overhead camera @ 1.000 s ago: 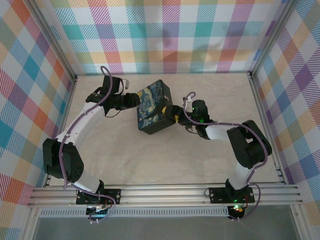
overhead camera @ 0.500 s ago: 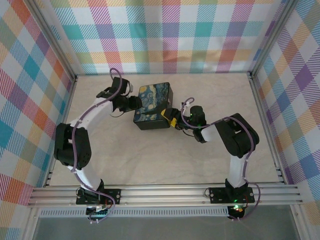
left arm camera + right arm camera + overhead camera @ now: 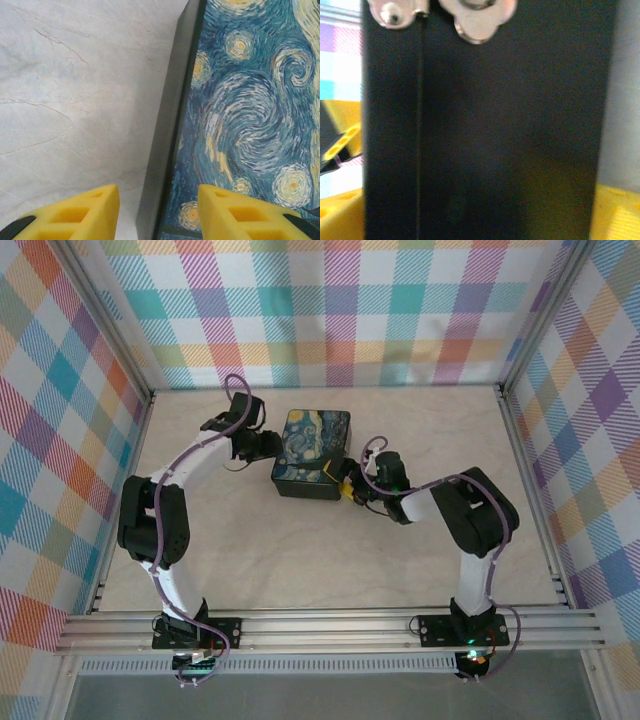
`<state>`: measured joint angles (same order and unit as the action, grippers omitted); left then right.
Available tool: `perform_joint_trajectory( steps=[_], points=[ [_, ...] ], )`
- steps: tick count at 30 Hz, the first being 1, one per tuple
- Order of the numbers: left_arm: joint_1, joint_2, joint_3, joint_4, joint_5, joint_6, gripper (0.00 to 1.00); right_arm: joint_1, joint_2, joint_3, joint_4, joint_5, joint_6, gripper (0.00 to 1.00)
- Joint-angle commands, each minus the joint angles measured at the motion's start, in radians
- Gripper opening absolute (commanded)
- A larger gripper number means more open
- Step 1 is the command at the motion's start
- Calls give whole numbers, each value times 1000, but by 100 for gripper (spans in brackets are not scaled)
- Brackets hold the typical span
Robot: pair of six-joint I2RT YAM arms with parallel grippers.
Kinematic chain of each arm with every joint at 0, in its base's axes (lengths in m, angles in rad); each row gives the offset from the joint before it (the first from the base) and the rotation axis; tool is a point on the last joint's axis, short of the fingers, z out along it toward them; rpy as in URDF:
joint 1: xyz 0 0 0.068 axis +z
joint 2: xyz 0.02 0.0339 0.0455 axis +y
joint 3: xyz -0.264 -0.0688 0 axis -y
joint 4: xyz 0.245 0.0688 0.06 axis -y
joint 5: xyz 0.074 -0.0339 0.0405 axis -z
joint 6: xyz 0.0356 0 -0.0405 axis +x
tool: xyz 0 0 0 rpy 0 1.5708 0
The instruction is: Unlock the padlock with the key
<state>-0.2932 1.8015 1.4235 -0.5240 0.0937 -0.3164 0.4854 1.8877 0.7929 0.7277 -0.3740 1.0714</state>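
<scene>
Padlock: too small to pick out from above, and the right arm covers the box corner where it works, so I can't tell where it lies. Key: same, can't tell.

Box point(image 3: 313, 453), black with a starry blue-yellow lid, lies flat on the table point(image 3: 300, 550) near the far edge, about midway between the left and right edges.

Left gripper point(image 3: 262, 445) is at the box's left side. In the left wrist view its claw point(image 3: 157, 215) is wide: one yellow finger point(image 3: 65, 212) over bare table, the other over the lid, with the box's point(image 3: 240, 115) black left wall between them. Nothing is held.

Right gripper point(image 3: 345, 484) is at the box's near right corner. In the right wrist view the claw point(image 3: 477, 215) is spread wide, with the black box wall point(image 3: 495, 125) between the two yellow fingers point(image 3: 617, 212). Can't tell if they clamp it.

At the top of that wall sit two silvery metal bits, side by side: a clover-shaped piece point(image 3: 477, 17) and a small plate point(image 3: 400, 11) across the lid seam. Blurred and cut off; can't tell if either is lock or key.

Plaid walls point(image 3: 340, 310) close the table's far, left and right edges; a metal rail point(image 3: 330, 632) runs along the near edge.
</scene>
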Motion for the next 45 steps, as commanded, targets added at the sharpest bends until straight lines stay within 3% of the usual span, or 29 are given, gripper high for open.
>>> perform_joint_trajectory(
  steps=[1,5,11,16,20,23,27,30,31,36,39,41,43,44,45],
  points=[
    [-14,-47,31,-33,-30,36,45,-2,-85,62,-383,126,-112,100],
    [-21,-58,42,-46,-39,44,44,2,-123,138,-642,200,-182,100],
    [-27,-76,43,-51,-36,55,45,5,-177,173,-713,211,-266,100],
    [-27,-123,-17,2,-83,87,45,5,-343,199,-781,171,-507,100],
    [-5,-192,-121,66,-130,86,52,-25,-493,153,-903,338,-721,100],
    [16,-311,-312,202,-224,76,100,-91,-657,-21,-766,467,-852,100],
    [39,-492,-602,450,-400,218,100,-280,-820,-243,-580,503,-1007,100],
    [44,-556,-791,657,-518,259,100,-422,-818,-325,-509,484,-988,100],
    [48,-556,-835,719,-532,250,100,-461,-802,-372,-409,436,-970,100],
    [51,-449,-967,1045,-477,301,100,-497,-598,-485,32,408,-973,100],
    [56,-390,-949,1079,-439,369,100,-502,-478,-441,94,361,-1028,100],
    [54,-370,-974,1163,-426,440,100,-499,-316,-451,301,334,-1040,100],
    [84,-325,-1048,1364,-415,430,100,-500,-366,-429,166,329,-1046,100],
    [106,-291,-1069,1427,-414,406,100,-500,-339,-435,238,339,-1039,100],
    [145,-286,-1070,1409,-368,366,100,-499,-358,-416,163,359,-1029,100]
  ],
)
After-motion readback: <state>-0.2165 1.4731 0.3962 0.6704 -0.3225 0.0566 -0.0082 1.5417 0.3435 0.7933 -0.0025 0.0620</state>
